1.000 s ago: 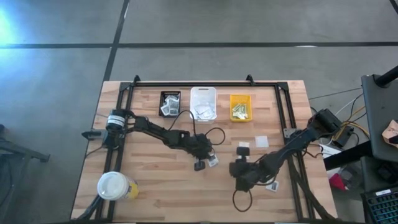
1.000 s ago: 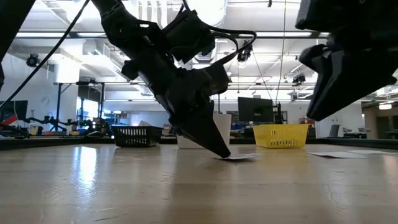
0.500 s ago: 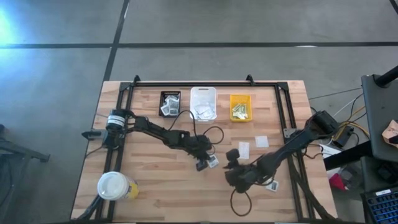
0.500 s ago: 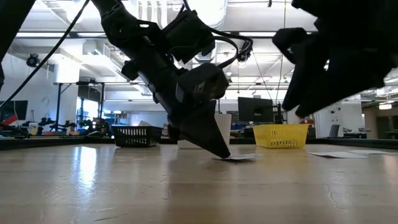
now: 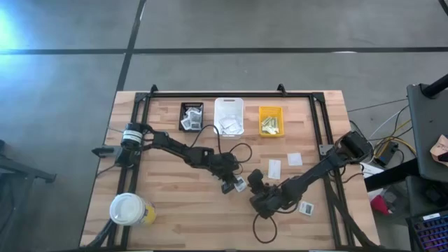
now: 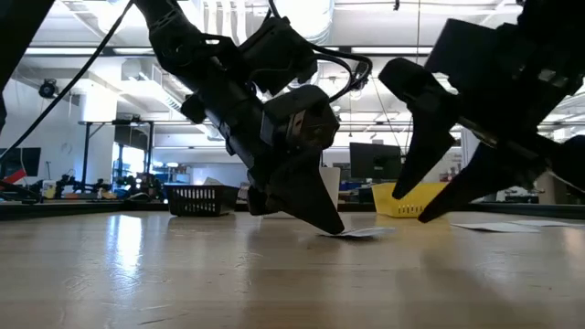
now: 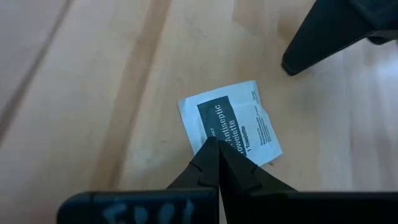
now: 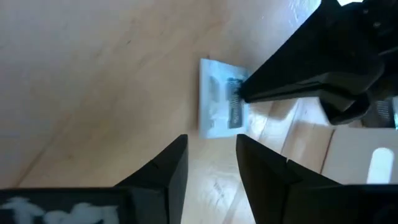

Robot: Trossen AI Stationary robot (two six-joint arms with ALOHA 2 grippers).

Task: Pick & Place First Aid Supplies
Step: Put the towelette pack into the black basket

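A white square packet with a dark printed patch (image 7: pixel 233 127) lies flat on the table near its middle; it also shows in the high view (image 5: pixel 241 185) and the right wrist view (image 8: pixel 217 106). My left gripper (image 7: pixel 212 144) is shut, with its tips down on this packet (image 6: pixel 358 232). My right gripper (image 8: pixel 211 152) is open and empty, just to the packet's right (image 5: pixel 253 180). It hangs a little above the table (image 6: pixel 422 196) with its fingers pointing toward the packet. My left gripper presses its shut fingertips (image 7: pixel 211 149) down on the packet's dark patch near one edge (image 7: pixel 214 127). The fingers come slanting down from the table's left side (image 6: pixel 311 196). The packet lies flat on the table under the tips.
Three more white packets lie to the right (image 5: pixel 274 168), (image 5: pixel 295 159), (image 5: pixel 306 207). A black bin (image 5: pixel 191 115), a white bin (image 5: pixel 229 116) and a yellow bin (image 5: pixel 271 120) stand along the far edge. A white-lidded cup (image 5: pixel 129 208) stands at the near left.
My right gripper has moved toward the table's left, closer to the packet under my left gripper, and has tipped its fingers toward it. One packet lies on the table near where the right gripper was.
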